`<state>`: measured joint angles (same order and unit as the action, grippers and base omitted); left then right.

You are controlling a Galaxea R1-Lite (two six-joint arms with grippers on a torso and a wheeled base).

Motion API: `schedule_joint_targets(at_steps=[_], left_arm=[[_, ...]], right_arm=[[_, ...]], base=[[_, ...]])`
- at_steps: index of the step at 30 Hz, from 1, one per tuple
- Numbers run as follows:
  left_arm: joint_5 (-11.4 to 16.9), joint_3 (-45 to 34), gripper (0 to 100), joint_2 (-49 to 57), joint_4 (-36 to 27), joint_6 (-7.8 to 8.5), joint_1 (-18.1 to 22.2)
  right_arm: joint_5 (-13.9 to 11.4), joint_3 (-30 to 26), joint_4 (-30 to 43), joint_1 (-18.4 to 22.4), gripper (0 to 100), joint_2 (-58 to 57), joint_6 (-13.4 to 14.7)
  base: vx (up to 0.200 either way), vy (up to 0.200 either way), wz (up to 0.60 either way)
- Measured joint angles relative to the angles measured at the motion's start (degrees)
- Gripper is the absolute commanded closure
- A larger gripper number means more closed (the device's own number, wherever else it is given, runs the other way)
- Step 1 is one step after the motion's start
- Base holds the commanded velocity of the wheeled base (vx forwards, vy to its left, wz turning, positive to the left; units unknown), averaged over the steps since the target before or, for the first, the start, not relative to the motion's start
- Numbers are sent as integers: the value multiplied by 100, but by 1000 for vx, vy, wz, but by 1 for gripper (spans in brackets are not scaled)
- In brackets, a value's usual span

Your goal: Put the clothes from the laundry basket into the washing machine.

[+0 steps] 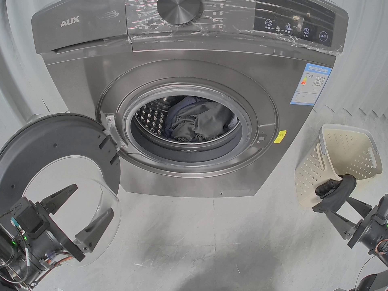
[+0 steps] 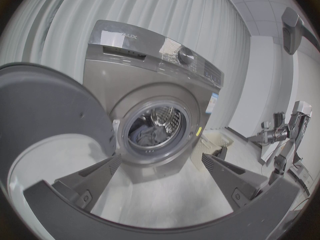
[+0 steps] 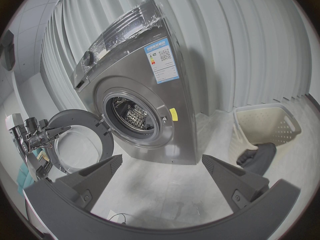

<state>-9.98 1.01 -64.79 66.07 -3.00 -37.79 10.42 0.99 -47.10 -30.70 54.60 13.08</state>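
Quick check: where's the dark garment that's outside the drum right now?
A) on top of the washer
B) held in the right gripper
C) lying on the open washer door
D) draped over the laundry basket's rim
D: the dark garment hangs over the near rim of the cream laundry basket, while the right gripper close by is open and holds nothing.

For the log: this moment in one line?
door open; clothes in drum; dark garment at basket rim; left gripper open; right gripper open, near garment
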Motion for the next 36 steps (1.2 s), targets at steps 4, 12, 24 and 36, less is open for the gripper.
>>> schedule_joint_targets(at_steps=[4, 12, 24, 36], left_arm=[[5, -2, 0, 567, -974, 7, 205], [162, -2, 0, 2317, -2749, -96, 866], [1031, -2, 0, 4562, -4610, -215, 2004], [1326, 0, 0, 5692, -5984, -135, 2768]], right_arm=[[-28, 2, 556, 361, 0, -662, -134], [-85, 0, 1323, 1259, 0, -1766, -455], [-391, 0, 3049, 2291, 0, -3510, -707], [-435, 0, 4358, 2814, 0, -4902, -1197]], base=[[-200, 0, 0], [0, 0, 0], [0, -183, 0], [0, -167, 0]])
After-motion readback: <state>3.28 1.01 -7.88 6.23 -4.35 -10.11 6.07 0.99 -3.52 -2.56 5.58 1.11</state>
